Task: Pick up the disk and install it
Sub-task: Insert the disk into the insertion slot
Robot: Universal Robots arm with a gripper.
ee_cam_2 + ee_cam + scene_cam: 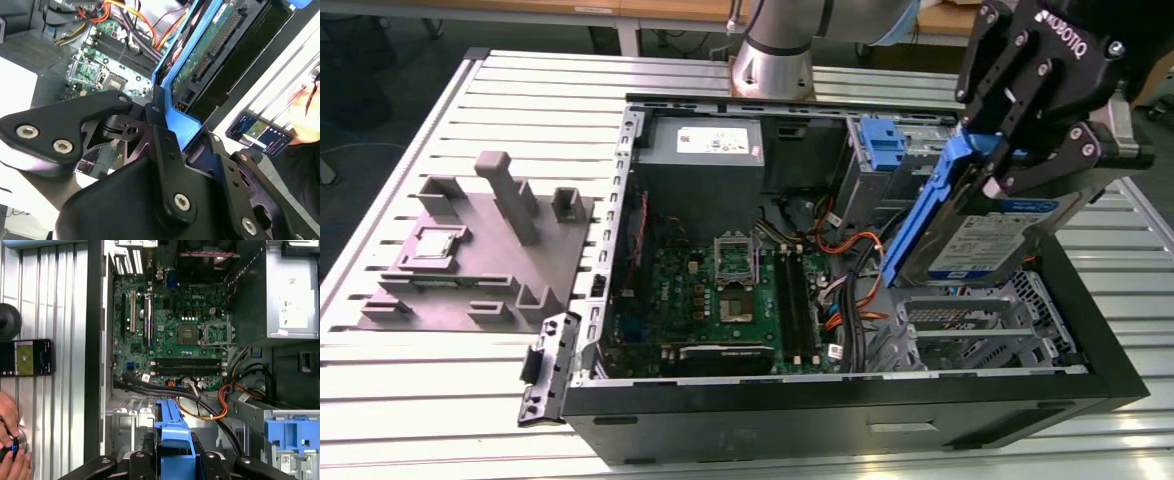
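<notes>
Exterior view: flat blue-railed disk (987,245)

Exterior view: even overhead light, soft shadows; table (854,80) slats bright, computer case (854,420) interior noticeably dimmer; whole frame a bit soft. Second wrist view: gripper (162,117) links near the lens slightly blurred; white areas beside them blown out; disk (210,45) underside in focus. First wrist view: motherboard (175,330) crisp, evenly lit; mild sheen on slats.
</notes>
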